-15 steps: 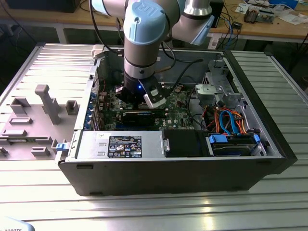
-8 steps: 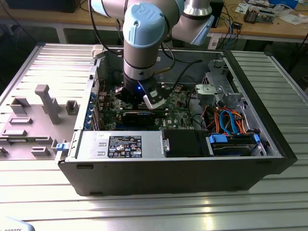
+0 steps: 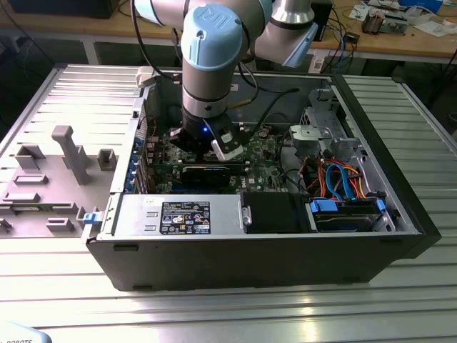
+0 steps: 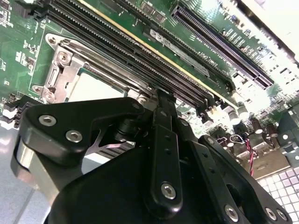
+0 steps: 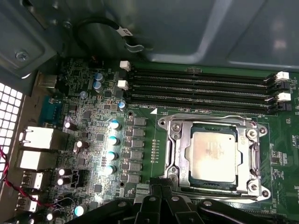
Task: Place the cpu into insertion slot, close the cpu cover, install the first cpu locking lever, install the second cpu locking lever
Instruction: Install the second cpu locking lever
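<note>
— Exterior view's left?
— Grey parts fixture [image 3: 61,161] on slatted table [image 3: 235,314], just beside open computer case [image 3: 250,264].
— Middle?
— Gripper [image 5: 157,183] low over green motherboard [image 5: 100,135]; drawn narrow, holding nothing.
— Task items?
— cpu [image 5: 214,156] seated in insertion slot [image 5: 254,187], just beside gripper tip. cpu cover [image 5: 210,122] flat around chip. Memory slots [image 5: 201,88] on far side.
— Right?
— Drive bay, blue cables [image 3: 343,179].
</note>
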`<state>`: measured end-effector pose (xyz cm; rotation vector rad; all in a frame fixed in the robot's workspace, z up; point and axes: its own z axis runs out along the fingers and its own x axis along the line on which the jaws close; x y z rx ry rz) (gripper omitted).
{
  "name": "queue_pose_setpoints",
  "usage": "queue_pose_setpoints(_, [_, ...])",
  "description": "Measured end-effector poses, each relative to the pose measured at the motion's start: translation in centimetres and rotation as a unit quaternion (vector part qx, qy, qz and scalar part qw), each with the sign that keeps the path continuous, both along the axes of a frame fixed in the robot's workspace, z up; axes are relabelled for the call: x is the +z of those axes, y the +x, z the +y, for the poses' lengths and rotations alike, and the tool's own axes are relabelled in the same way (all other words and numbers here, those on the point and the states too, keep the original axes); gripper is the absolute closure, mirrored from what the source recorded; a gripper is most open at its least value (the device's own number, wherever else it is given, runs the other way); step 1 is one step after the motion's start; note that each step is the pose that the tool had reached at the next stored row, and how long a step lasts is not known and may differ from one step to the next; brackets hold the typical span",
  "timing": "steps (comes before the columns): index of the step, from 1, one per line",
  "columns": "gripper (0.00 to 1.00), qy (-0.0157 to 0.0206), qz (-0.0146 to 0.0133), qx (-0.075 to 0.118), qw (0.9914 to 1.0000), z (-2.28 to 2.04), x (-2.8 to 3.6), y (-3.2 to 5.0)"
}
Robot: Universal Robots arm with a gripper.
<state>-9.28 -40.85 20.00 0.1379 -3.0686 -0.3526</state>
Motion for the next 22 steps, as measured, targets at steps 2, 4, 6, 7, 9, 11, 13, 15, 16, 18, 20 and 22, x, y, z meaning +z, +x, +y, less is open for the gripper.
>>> queue_pose_setpoints(2, [0.89, 0.0005, 0.0000, 0.000, 1.00000, 0.08, -0.05, -0.07])
queue_pose_setpoints(4, [0.89, 0.0006, 0.0001, 0.000, 1.00000, 0.12, -0.12, -0.14])
queue_pose_setpoints(6, [0.89, 0.0009, 0.0000, 0.000, 1.00000, 0.19, -0.22, -0.24])
queue_pose_setpoints(7, [0.89, 0.0008, 0.0001, 0.000, 1.00000, 0.21, -0.24, -0.26])
queue_pose_setpoints(9, [0.89, 0.0009, 0.0001, 0.000, 1.00000, 0.23, -0.26, -0.30])
queue_pose_setpoints(11, [0.89, 0.0011, 0.0000, 0.000, 1.00000, 0.26, -0.24, -0.31])
queue_pose_setpoints(13, [0.89, 0.0012, -0.0001, 0.000, 1.00000, 0.29, -0.11, -0.33])
queue_pose_setpoints(15, [0.89, 0.0012, -0.0001, 0.000, 1.00000, 0.31, 0.15, -0.35])
queue_pose_setpoints(16, [0.89, 0.0011, -0.0001, 0.000, 1.00000, 0.31, 0.34, -0.36])
queue_pose_setpoints(18, [0.89, 0.0011, 0.0000, 0.000, 1.00000, 0.31, 0.75, -0.38])
queue_pose_setpoints(20, [0.89, 0.0010, 0.0000, 0.000, 1.00000, 0.31, 1.23, -0.42])
queue_pose_setpoints(22, [0.89, 0.0010, 0.0000, 0.000, 1.00000, 0.34, 1.67, -0.47])
